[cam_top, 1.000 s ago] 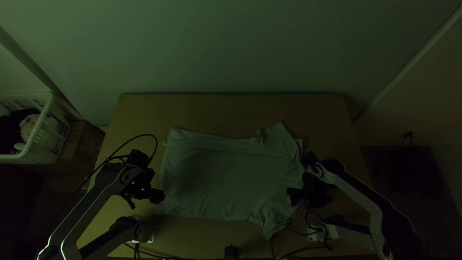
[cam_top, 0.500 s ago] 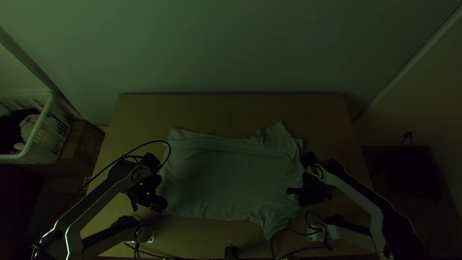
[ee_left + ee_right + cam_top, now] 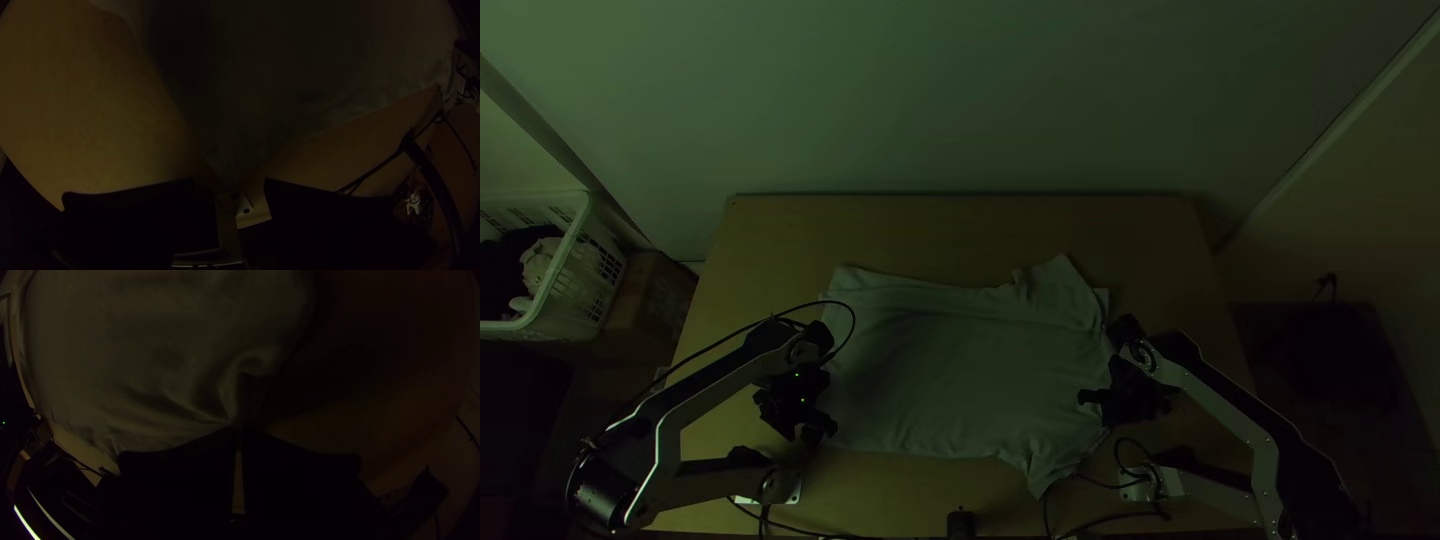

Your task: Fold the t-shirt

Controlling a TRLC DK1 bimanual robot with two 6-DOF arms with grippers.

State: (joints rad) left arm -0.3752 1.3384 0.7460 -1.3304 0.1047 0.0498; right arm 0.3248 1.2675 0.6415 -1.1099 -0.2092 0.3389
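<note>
On your table (image 3: 960,230), the t-shirt (image 3: 960,370) lies broad and mostly flat from the middle toward the near edge, sleeves toward the right edge, a long ridge along its far side. Over the last second your left arm (image 3: 730,382) swung in to the cloth's near left corner while your right arm (image 3: 1215,401) kept still; looks like a second hold being lined up for the next fold. Top view gives you the whole lie; left wrist view adds the left gripper (image 3: 823,428), fingers parted by that corner, right wrist view the right gripper (image 3: 1085,398) pinching a puckered fold.
</note>
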